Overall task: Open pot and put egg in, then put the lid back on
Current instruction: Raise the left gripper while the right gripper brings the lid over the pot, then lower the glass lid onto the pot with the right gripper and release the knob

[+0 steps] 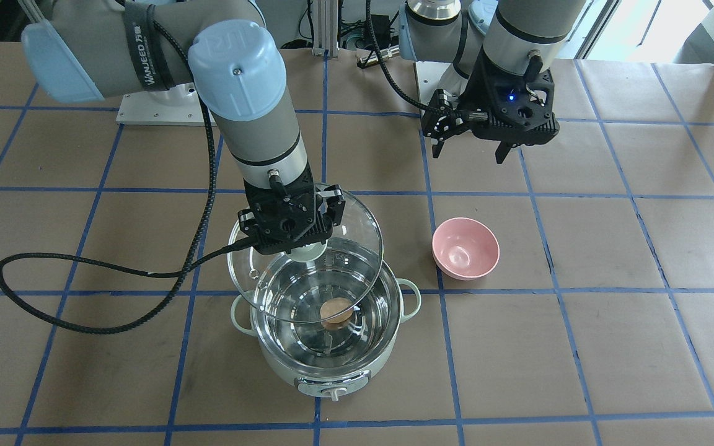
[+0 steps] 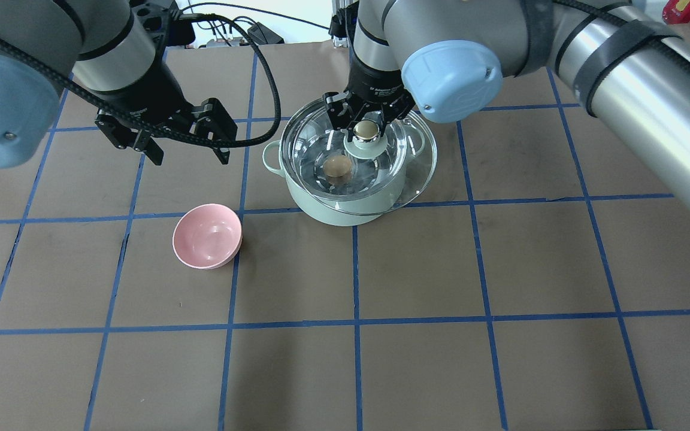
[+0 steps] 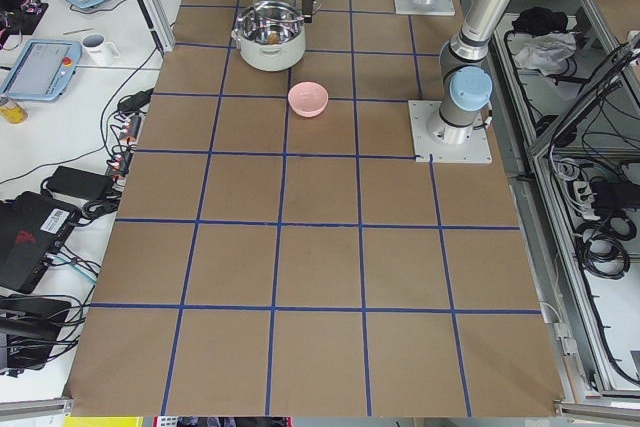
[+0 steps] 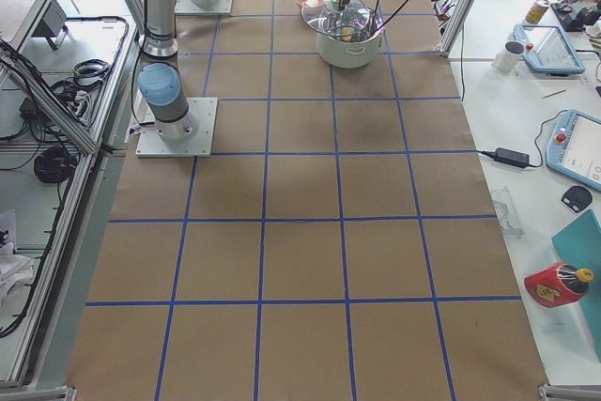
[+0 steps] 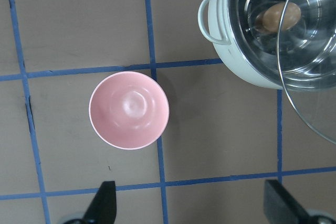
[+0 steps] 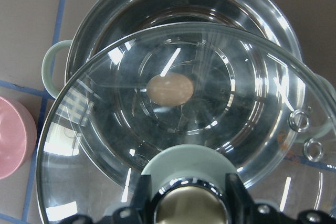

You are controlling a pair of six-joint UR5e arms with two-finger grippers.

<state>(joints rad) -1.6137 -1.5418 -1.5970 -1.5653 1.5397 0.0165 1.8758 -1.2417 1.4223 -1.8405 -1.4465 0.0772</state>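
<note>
One egg [image 1: 336,311] sits on the shiny steel bottom of the pot [image 2: 321,214], pretty much dead centre. Lid [image 1: 360,241] isn't seated on the rim. It hangs tilted over the opening, shifted a bit off to one side, with the right gripper [image 2: 367,129] clamped around its beige knob [image 6: 190,208]. Left gripper [image 2: 189,157] hovers above the table [image 2: 441,359] beside the pot, fingers spread wide apart. Pink bowl [image 2: 207,235] stands near the pot on that same side, not touching it.

The right arm [image 1: 261,139] is grey with pale blue joint caps, a "UR" mark and a black "WANJEED" strap. A braided black cable [image 1: 211,167] feeds it; the black left pincer [image 1: 470,150] shows a blue light.
</note>
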